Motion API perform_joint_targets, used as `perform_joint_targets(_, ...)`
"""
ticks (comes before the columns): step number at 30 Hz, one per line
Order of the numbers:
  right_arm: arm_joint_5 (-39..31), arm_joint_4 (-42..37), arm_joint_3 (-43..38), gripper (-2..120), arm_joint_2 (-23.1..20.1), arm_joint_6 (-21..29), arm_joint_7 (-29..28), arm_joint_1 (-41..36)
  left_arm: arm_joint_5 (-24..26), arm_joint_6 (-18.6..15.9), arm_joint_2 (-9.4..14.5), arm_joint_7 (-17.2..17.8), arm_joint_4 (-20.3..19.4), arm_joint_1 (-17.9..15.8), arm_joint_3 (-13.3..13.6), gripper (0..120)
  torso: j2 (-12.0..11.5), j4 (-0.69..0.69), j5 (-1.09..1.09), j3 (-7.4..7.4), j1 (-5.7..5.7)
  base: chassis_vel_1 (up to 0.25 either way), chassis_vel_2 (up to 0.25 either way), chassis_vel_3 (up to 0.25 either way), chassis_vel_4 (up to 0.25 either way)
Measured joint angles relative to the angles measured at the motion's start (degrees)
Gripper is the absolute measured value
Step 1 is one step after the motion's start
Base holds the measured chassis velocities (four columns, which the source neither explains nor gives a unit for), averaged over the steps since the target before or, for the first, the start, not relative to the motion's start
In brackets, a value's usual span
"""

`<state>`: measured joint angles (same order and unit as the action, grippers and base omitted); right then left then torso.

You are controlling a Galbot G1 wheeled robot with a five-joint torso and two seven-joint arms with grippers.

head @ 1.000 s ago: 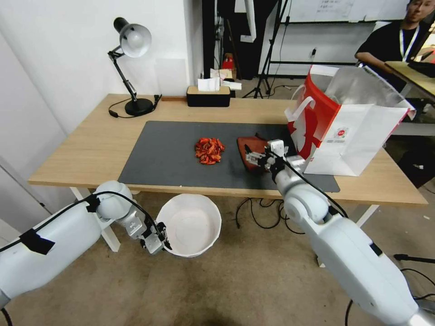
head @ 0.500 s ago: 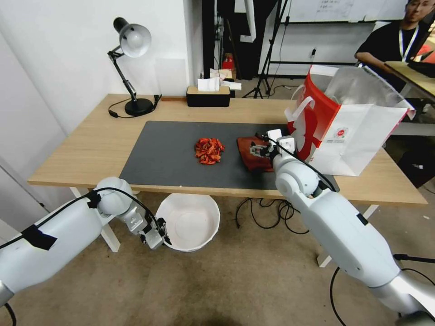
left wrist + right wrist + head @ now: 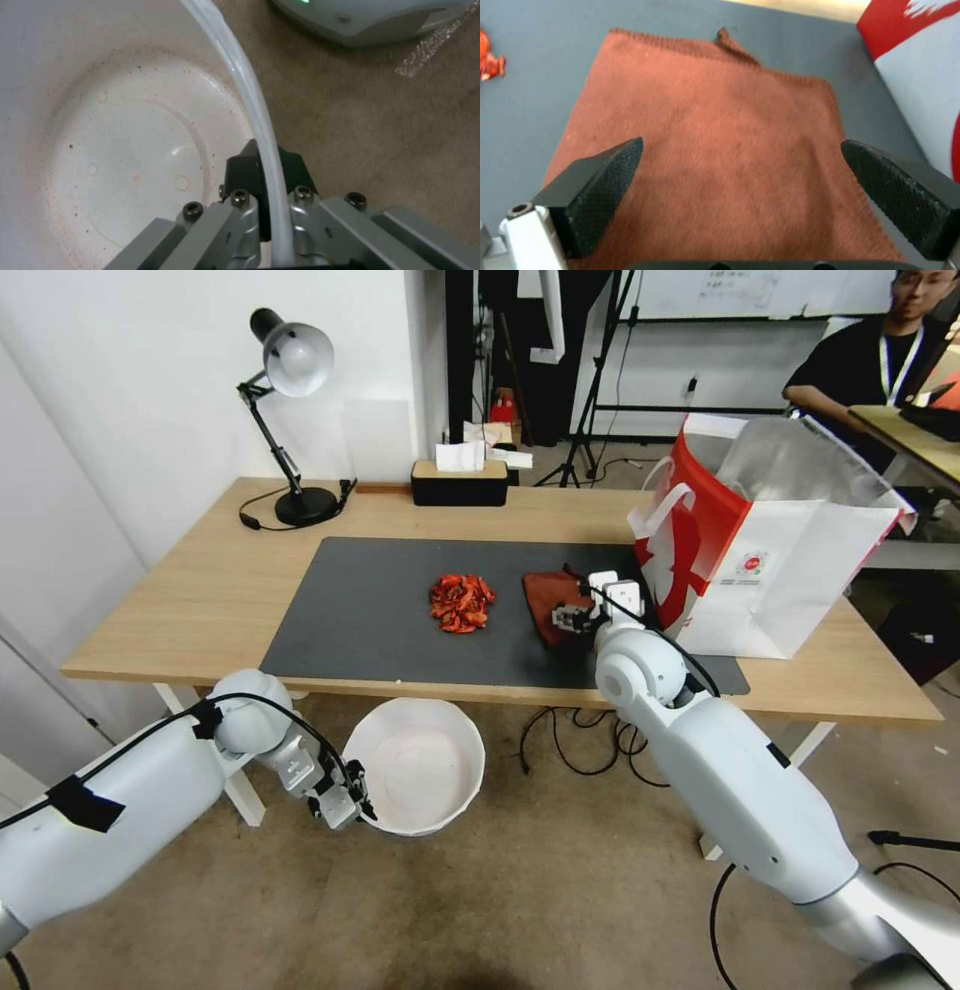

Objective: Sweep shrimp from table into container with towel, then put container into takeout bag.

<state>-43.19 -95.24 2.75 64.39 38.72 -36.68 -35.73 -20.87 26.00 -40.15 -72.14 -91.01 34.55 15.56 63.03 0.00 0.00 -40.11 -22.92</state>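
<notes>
I've got my right gripper [image 3: 740, 176] spread wide just above the towel [image 3: 720, 150], right of the shrimp [image 3: 462, 602] pile on the tabletop [image 3: 200, 590]. My left gripper [image 3: 265, 210] pinches the container [image 3: 420, 765] rim below the near edge. Next, I reckon: drop and clamp cloth.

free: bare mat [image 3: 370, 610] left of shrimp [image 3: 461, 603] | blocked: takeout bag [image 3: 770, 560] just right of towel [image 3: 548, 595]
</notes>
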Motion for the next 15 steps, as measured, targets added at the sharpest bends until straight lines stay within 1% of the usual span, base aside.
perform_joint_targets(2,-0.26,0.0,-0.09,100,0.28,0.24,-0.03,-0.6,-0.07,0.15,0.02,0.13,-0.05,0.55,-0.41,0,0.0,0.0,0.0,0.0,0.01,0.0,0.0,0.0,0.0)
perform_joint_targets(8,-0.77,0.18,-0.25,100,0.61,0.35,-0.13,-1.1,-0.09,0.31,0.09,0.58,-0.19,0.65,-0.38,0,0.0,0.0,-0.01,0.0,0.01,0.0,0.0,0.0,0.0)
perform_joint_targets(9,-1.3,0.08,-0.3,94,0.68,0.34,-0.13,-1.46,-0.07,0.34,0.09,0.81,-0.2,0.68,-0.34,0,0.0,0.0,0.0,0.0,0.01,0.0,0.0,0.0,0.0)
perform_joint_targets(10,-1.3,0.08,-0.3,94,0.68,0.34,-0.13,-1.46,-0.07,0.34,0.09,0.81,-0.2,0.68,-0.34,0,0.0,0.0,0.0,0.0,0.01,0.0,0.0,0.0,0.0)
perform_joint_targets(12,-1.41,-0.1,-0.43,83,0.72,0.18,-0.07,-1.78,-0.01,0.39,0.08,1.07,-0.22,0.69,-0.27,0,0.0,0.0,0.0,0.01,0.01,0.0,0.0,0.0,0.0)
perform_joint_targets(13,-1.41,-0.1,-0.43,83,0.72,0.18,-0.07,-1.78,-0.01,0.39,0.08,1.07,-0.22,0.69,-0.27,0,0.0,0.0,0.0,0.01,0.01,0.0,0.0,0.0,0.0)
perform_joint_targets(14,-1.49,-0.16,-0.5,77,0.73,0.12,-0.02,-1.93,0.03,0.45,0.06,1.19,-0.21,0.72,-0.24,0,0.0,0.0,0.0,0.01,0.01,0.0,0.0,0.0,0.0)
perform_joint_targets(15,-1.61,-0.22,-0.55,73,0.74,0.08,0.01,-2.02,0.06,0.58,0.04,1.3,-0.2,0.74,-0.23,0,0.0,0.0,0.0,0.01,0.01,0.0,0.0,0.0,0.0)
